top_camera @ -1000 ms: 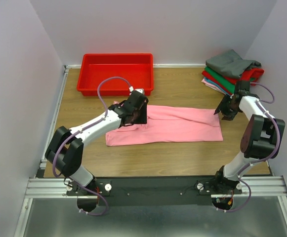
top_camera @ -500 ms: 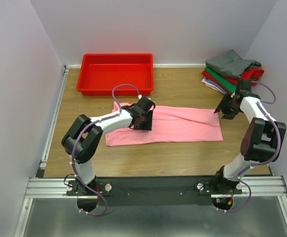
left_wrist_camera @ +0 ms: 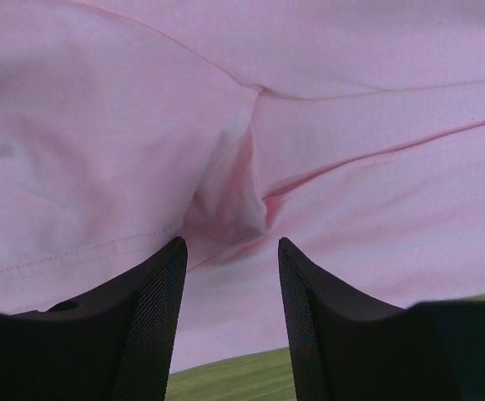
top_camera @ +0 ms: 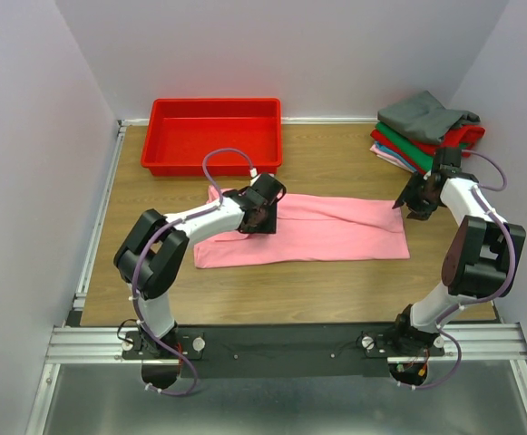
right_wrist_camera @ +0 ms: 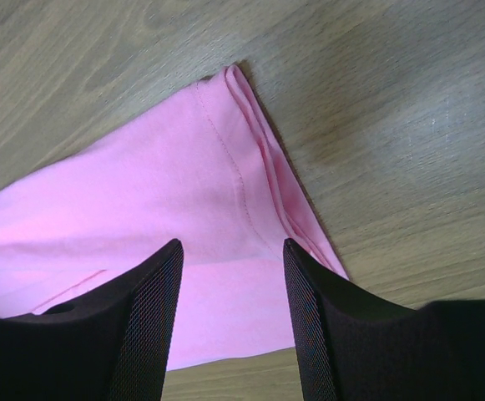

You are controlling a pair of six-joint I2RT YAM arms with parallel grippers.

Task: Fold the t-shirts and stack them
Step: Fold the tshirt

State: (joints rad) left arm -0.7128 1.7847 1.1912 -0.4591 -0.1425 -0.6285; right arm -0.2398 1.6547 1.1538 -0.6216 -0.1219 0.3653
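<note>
The pink t-shirt (top_camera: 336, 231) lies flat as a long strip across the middle of your table (top_camera: 290, 290), with its left end nearer you than its right. Your left tool (top_camera: 261, 216) sits low over the middle of the strip's width, toward the left end. In the left wrist view its fingers (left_wrist_camera: 150, 317) stand apart, and a small puckered ridge of pink cloth rises just beyond the gap between them. Whether the tips touch the cloth, I cannot tell.

Your right tool (top_camera: 397, 207) hangs at the shirt's back right corner. In the right wrist view its fingers (right_wrist_camera: 146, 317) are likewise spread with nothing held. The hemmed corner lies below them, with bare wood beside it.

The stack of folded t-shirts (top_camera: 426, 136) rests at the back right, grey on top, then red and green. It is just behind your right tool and apart from the pink one. The red tray (top_camera: 213, 136) stands at the back left, just behind your left tool.
</note>
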